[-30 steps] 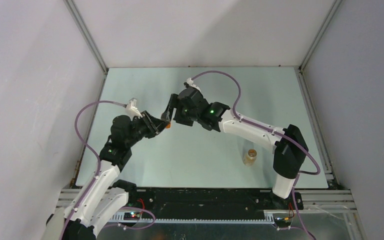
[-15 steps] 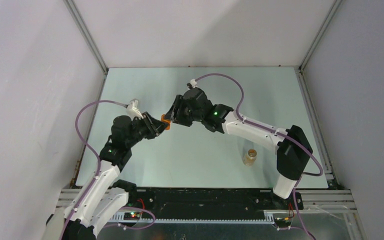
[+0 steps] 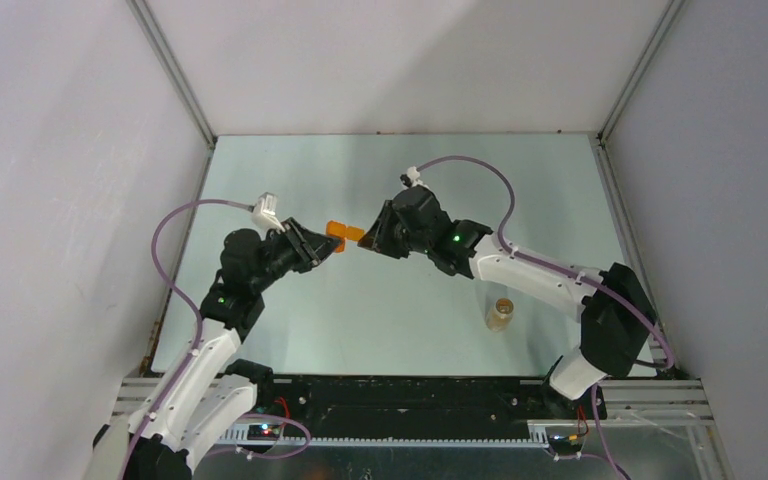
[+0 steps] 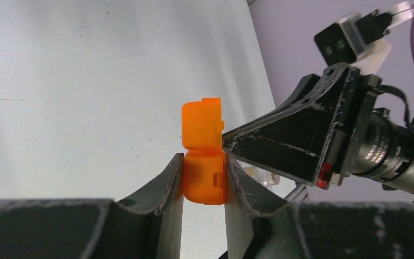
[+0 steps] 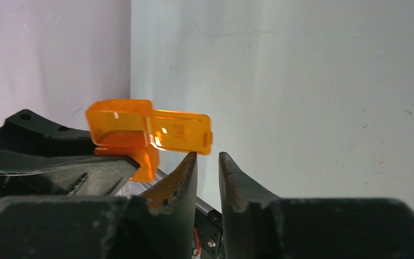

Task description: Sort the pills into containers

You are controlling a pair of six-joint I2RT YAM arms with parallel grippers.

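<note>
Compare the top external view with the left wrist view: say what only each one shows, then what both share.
Only top external: the left arm and right arm whole from their bases, and where the vial stands upright on the table, near the right arm.
Only left wrist: the left fingers pressing both sides of the orange box at its lower half, its lid swung open.
Both: the orange box held in the left end effector, with the right end effector close beside it.
</note>
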